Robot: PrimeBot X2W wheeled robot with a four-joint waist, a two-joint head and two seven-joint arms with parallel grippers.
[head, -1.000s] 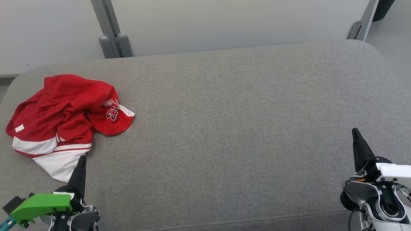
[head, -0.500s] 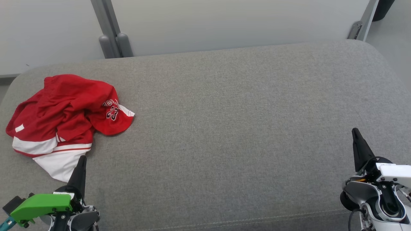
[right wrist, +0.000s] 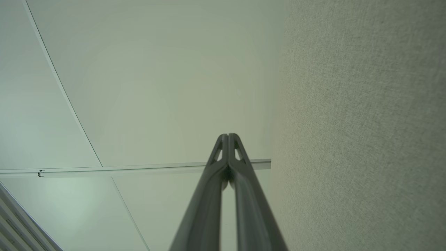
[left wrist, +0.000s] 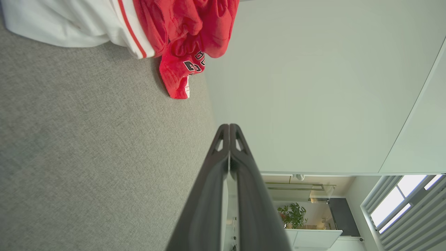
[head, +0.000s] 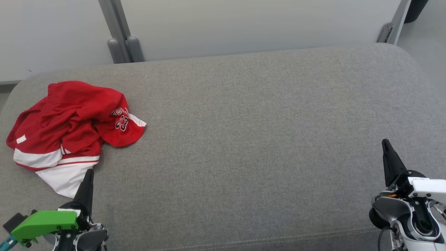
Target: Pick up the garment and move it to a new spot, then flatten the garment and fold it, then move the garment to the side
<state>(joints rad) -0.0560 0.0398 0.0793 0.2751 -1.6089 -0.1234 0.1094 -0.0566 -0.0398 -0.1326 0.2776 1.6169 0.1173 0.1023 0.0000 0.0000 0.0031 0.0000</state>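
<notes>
It's looking like an office: grey upholstered bench [head: 244, 122] lying beneath the jaws, pale partition panels [head: 244, 24] standing beyond; potted plant [left wrist: 292, 216], cabinet [left wrist: 313, 238] & window [left wrist: 400, 209] showing right of jaws of left gripper [left wrist: 229, 126].

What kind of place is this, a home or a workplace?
Probably an office or a lab room: a grey upholstered bench stands before pale partition panels, and the left wrist view shows a potted plant and a window with blinds.
</notes>
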